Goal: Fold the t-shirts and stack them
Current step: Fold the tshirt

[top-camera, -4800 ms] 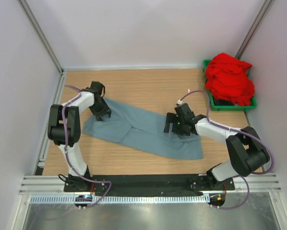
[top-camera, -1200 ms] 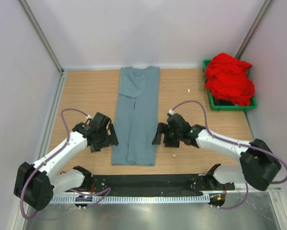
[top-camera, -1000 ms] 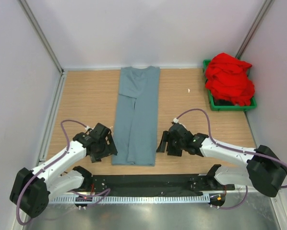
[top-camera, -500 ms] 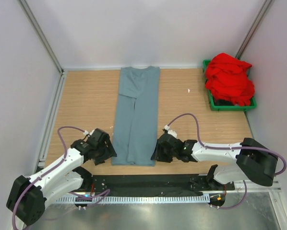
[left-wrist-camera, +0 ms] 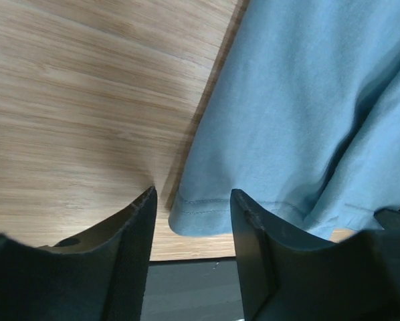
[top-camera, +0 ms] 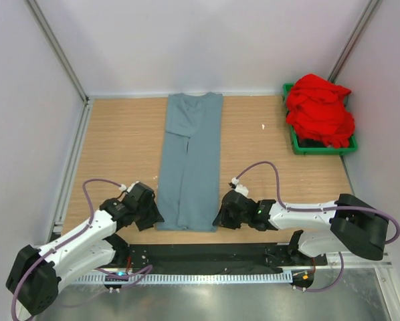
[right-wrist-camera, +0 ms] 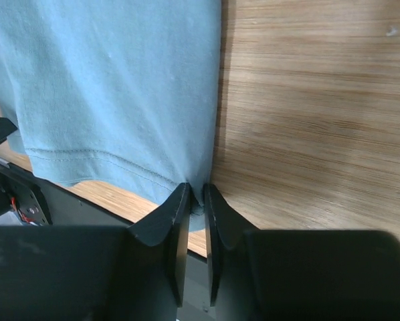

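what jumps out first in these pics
A long folded grey-blue t-shirt lies down the middle of the table, and a red t-shirt is heaped in a green bin, far right. The right gripper pinches the folded shirt's near corner; the left gripper straddles the other, jaws open.

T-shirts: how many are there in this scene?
2. A dusty grey-blue cloth t-shirt lies folded into a long strip in the middle; a bright red cloth t-shirt is heaped in the green plastic bin at the far right. Others may hide under the red heap.
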Robot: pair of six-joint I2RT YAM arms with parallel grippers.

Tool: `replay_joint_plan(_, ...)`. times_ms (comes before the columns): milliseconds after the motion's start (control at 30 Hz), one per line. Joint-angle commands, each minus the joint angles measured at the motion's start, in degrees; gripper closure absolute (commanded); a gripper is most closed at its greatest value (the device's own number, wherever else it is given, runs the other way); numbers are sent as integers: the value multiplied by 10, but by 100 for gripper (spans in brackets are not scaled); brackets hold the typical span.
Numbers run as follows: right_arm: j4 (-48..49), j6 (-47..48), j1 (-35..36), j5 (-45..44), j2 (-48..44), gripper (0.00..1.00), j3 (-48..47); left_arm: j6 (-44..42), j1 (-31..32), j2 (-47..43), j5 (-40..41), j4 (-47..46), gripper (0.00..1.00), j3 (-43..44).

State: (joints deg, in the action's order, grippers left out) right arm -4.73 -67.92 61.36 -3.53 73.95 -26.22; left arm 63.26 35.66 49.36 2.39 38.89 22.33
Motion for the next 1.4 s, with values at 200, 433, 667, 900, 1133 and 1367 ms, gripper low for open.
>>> replay_joint_plan(200, -16, -3, 7, -29, -21, 91, 21, 34, 58, 29, -1, -25, 94, -17)
replay_joint_plan(433, -140, -5, 7, -81, -127, 99, 14, 76, 154, 55, 47, -8, 100, 31)
replay_joint_plan(667, -218, -11, 8, -91, -217, 99, 17, 132, 249, 79, 80, 18, 100, 90)
replay_joint_plan(900, -238, 15, 10, -107, -207, 98, -33, 106, 252, 52, 155, 129, 100, 181)
replay_joint_plan(1133, -309, 103, -19, -167, -87, 99, -189, 17, 186, 114, 155, 166, 100, 283)
replay_joint_plan(1367, -304, 210, -143, -122, -19, 99, -303, -100, 31, 175, 86, 147, 100, 369)
